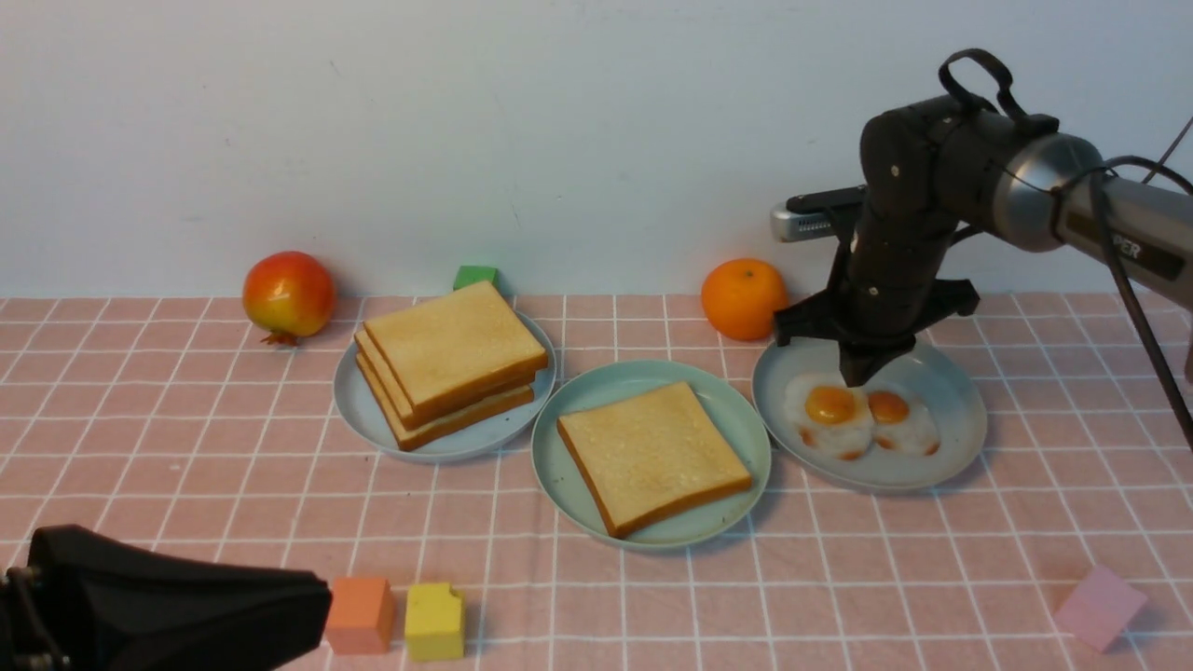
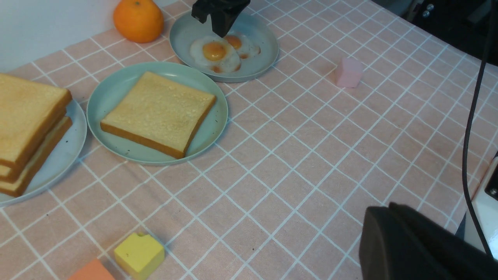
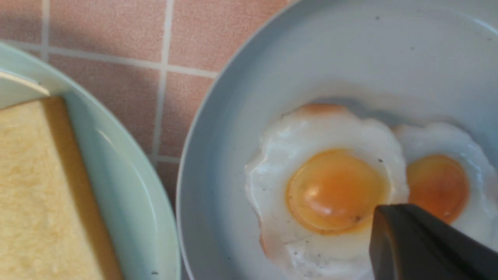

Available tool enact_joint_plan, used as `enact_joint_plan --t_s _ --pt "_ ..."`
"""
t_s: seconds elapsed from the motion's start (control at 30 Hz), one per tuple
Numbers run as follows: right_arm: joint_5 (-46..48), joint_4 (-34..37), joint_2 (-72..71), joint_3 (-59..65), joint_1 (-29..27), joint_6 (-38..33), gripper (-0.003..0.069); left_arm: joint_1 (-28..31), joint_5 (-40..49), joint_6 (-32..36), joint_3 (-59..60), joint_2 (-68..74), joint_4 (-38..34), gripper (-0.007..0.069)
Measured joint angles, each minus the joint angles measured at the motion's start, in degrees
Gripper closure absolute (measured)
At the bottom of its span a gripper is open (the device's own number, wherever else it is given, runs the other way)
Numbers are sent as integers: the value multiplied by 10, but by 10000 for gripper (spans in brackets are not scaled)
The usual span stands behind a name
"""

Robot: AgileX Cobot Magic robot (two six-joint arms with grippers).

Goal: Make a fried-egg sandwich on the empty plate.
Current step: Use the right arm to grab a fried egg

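Mint-green plate [image 1: 578,410], bench [image 1: 839,578] centre: one toast slice [image 1: 652,455] laid. Outstanding: fried egg [image 1: 832,410] on right plate [image 1: 955,410], then a top slice from the left stack [image 1: 452,359]. Right hand [image 1: 859,375] just above the egg; opening indeterminate, nothing seen held. Left hand [image 1: 312,606] near left; opening indeterminate.

Cloth [image 1: 839,559]: pink check.
Centre: mint-green plate [image 1: 578,403].
9, 3 o'clock: toast-stack plate [image 1: 357,408], egg plate [image 1: 953,410].
Fruit: pomegranate [image 1: 289,294] 10, orange [image 1: 743,298] 1 o'clock.
Blocks: green block [image 1: 475,277] 11, orange block [image 1: 361,613] and yellow block [image 1: 434,621] 7, pink block [image 1: 1100,606] 4 o'clock.
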Motion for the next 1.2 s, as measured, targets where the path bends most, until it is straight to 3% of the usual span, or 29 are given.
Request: enact_joint_plan --t_s 0.17,0.27,0.4,0.63,0.8,0.93,1.0,1.2 --pt "27 10 0 0 -6 -8 664 0 1 9 0 0 0 612" --pt "48 22 -7 2 -7 -51 664 0 2 10 0 0 0 612" --pt "57 37 -29 25 -5 -202 657 0 4 11 0 0 0 612" --pt "23 39 -68 115 2 -284 640 0 9 11 0 0 1 612" --pt "-53 44 -79 155 2 -416 610 0 9 34 0 0 6 612" --pt "-77 52 -79 156 2 -518 520 0 9 40 0 0 11 612" --pt "-96 60 -79 156 1 -585 394 0 9 41 0 0 11 612" --pt "-104 60 -74 156 0 -663 76 0 10 41 0 0 11 612"
